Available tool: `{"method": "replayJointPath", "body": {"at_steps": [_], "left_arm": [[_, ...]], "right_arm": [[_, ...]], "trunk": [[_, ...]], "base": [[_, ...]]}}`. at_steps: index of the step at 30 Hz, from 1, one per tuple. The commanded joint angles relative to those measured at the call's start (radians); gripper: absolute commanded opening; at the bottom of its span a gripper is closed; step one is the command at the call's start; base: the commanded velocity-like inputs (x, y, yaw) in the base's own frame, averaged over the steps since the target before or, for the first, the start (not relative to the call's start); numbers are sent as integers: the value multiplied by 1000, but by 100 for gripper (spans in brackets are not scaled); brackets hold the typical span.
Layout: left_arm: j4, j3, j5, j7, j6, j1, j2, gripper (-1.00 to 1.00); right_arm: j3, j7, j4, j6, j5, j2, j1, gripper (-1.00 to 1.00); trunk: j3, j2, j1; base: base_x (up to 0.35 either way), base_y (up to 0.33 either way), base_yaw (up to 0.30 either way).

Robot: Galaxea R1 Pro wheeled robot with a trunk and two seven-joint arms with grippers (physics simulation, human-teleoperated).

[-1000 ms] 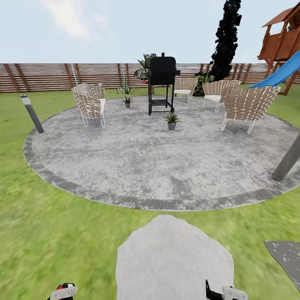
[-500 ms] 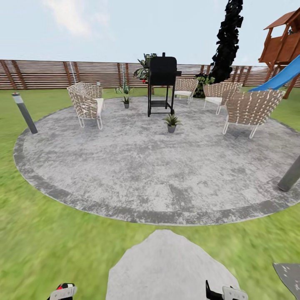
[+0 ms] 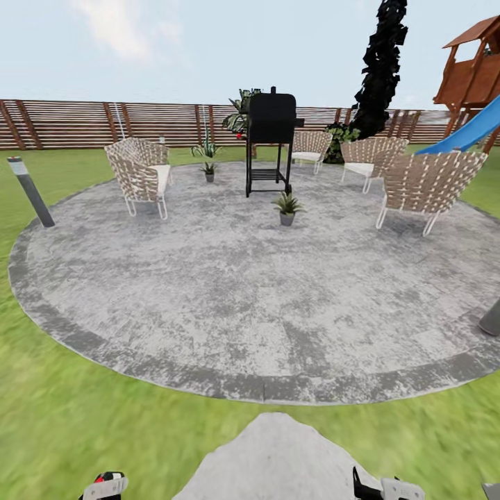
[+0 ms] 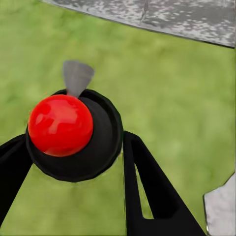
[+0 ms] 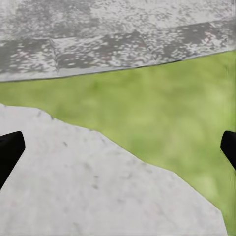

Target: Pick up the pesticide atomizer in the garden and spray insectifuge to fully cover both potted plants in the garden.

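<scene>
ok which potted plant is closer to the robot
The potted plant just in front of the black grill; the other one sits farther back, beside the left chair.

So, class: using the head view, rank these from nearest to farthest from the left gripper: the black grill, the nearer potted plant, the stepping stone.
From the left gripper:
1. Stepping stone, just beside it.
2. Nearer potted plant, mid-patio.
3. Black grill, behind that plant.

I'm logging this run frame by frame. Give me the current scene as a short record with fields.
left hand: shut on the pesticide atomizer, red top facing the wrist camera
right hand: open, nothing between the fingers, over grass and a stepping stone
potted plants: near potted plant in front of the grill; far potted plant beyond the left chair
ground ahead: round paved patio
backdrop: wooden fence
</scene>
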Motion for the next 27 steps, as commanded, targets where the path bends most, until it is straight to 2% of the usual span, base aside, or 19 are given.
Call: {"method": "replayJointPath", "body": {"at_steps": [1, 27], "left_arm": [[1, 8, 2, -10, -2, -1, 0, -100], [1, 8, 1, -10, -2, -1, -2, -100]], "right_arm": [[0, -3, 1, -3, 3, -2, -1, 100], [2, -2, 2, -2, 4, -4, -1, 100]], "trunk": [[-1, 0, 0], [-1, 0, 0]], "base": [[339, 0, 0], [339, 0, 0]]}}
